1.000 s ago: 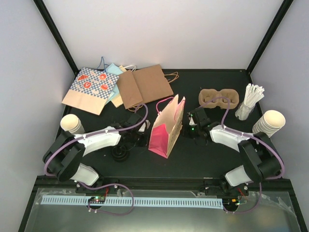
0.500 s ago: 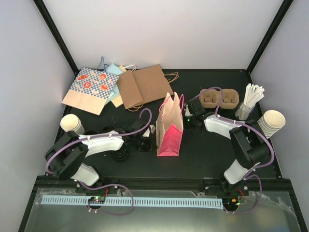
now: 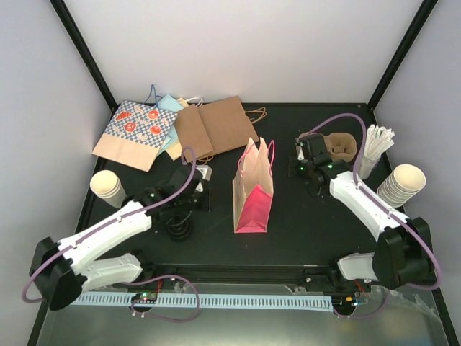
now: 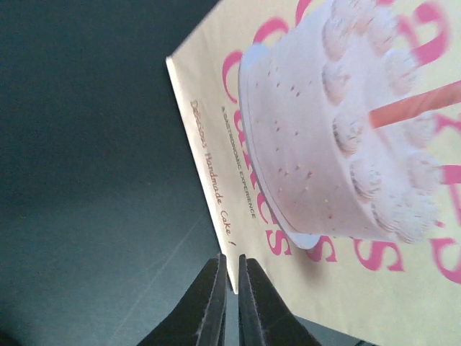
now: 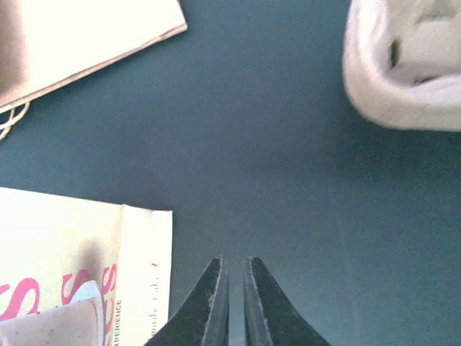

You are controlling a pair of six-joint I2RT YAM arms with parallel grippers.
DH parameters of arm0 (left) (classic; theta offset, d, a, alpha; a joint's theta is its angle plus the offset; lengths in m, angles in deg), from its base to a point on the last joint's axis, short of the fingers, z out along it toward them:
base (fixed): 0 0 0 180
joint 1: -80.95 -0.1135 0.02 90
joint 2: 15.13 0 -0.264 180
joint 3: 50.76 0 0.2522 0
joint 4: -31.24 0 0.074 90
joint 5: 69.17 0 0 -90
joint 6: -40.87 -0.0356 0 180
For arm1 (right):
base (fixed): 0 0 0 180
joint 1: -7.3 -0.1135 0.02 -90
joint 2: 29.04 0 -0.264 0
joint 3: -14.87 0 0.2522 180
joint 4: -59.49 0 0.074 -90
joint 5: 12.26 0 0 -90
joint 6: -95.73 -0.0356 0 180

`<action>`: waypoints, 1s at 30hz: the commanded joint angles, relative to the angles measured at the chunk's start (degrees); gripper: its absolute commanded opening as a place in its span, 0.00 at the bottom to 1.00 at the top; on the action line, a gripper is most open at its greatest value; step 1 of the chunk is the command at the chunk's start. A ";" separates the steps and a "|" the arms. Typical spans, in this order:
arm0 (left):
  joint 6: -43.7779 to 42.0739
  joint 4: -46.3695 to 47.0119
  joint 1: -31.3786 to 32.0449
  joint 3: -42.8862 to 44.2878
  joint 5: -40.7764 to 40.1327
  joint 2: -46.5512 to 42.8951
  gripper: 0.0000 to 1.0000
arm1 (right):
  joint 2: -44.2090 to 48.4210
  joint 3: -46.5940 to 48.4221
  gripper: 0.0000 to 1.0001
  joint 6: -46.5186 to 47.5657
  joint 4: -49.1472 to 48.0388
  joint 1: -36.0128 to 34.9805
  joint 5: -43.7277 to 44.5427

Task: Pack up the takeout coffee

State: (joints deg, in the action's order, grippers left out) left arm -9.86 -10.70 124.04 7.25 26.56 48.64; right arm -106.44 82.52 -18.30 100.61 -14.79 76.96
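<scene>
A pink and cream paper gift bag with pink cord handles stands upright at the middle of the black bench, its mouth toward the far side. The left wrist view shows a frosted cake and pink lettering printed on its side.

The left end effector sits left of the bag, apart from it. Its fingers are drawn almost together with only a thin slit between them, and nothing is held. The right end effector is to the right of the bag and farther back. Its fingers are likewise nearly together over bare bench and grip nothing.

The lidded cream coffee cups cannot be made out with certainty in any view. A black round lid stack sits on the bench beside the left arm's wrist.

At the far left lie a flat brown paper bag, a blue-and-white checked bag with red circles and a pale blue bag, overlapping. Far right of the upright bag is a brown moulded-pulp cup carrier, close to the right wrist. A clear holder of white sticks stands just right of the carrier. Stacks of lidless cream paper cups sit at the right edge and the left edge.
</scene>
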 commanded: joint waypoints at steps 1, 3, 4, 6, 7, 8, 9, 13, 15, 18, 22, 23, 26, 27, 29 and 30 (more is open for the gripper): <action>-4.74 -7.79 -0.72 3.53 -5.56 -5.82 0.10 | 2.37 3.20 0.15 3.59 5.93 2.26 5.97; -6.56 -8.45 -0.72 3.95 -5.62 -8.28 0.12 | 2.74 4.26 0.23 4.19 6.77 3.76 5.71; -8.39 -8.42 -0.73 4.09 -5.11 -9.39 0.14 | 3.05 4.68 0.29 4.37 7.00 4.47 5.78; -10.41 -8.67 -0.73 4.51 -4.45 -11.34 0.20 | 3.47 5.53 0.38 4.56 7.25 5.78 5.68; -11.04 -9.25 -0.73 4.93 -4.55 -12.05 0.22 | 3.38 6.24 0.41 4.70 7.54 6.27 5.65; -11.88 -9.78 -0.73 5.38 -4.67 -12.75 0.23 | 3.10 7.25 0.43 4.86 7.99 6.67 5.88; -12.64 -10.25 -0.73 5.97 -4.61 -13.39 0.24 | 2.66 8.38 0.44 5.28 8.58 6.91 6.41; -15.21 -11.16 -0.71 7.16 -5.19 -15.95 0.26 | -0.87 13.26 0.44 7.82 10.28 7.02 6.62; -16.27 -10.73 -0.70 6.93 -5.74 -17.53 0.27 | -3.37 15.55 0.44 8.99 11.09 6.97 6.78; -18.06 -9.83 -0.73 6.12 -6.17 -18.85 0.28 | -8.16 18.88 0.44 9.78 12.27 6.97 7.50; -20.29 -10.68 -0.73 7.01 -6.26 -18.52 0.30 | -13.69 22.66 0.45 9.64 13.27 7.00 8.59; -20.57 -11.01 -0.73 7.38 -6.23 -18.39 0.30 | -15.03 23.60 0.45 9.59 13.59 6.97 8.89; -21.12 -11.51 -0.73 8.14 -6.18 -18.24 0.31 | -18.83 26.14 0.44 9.53 14.56 6.99 10.24; -21.22 -11.46 -0.73 8.17 -6.19 -18.36 0.31 | -19.89 26.91 0.44 9.60 14.83 6.97 10.74; -21.32 -11.22 -0.73 7.99 -6.05 -18.77 0.32 | -22.13 28.36 0.43 9.80 15.24 6.97 11.66; -21.33 -11.01 -0.72 7.84 -5.92 -18.95 0.32 | -23.05 28.94 0.42 9.87 15.47 7.01 12.07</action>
State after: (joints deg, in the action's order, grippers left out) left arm -29.42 -21.06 123.65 12.82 21.01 30.32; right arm -127.03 108.15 -9.38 114.38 -7.99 85.71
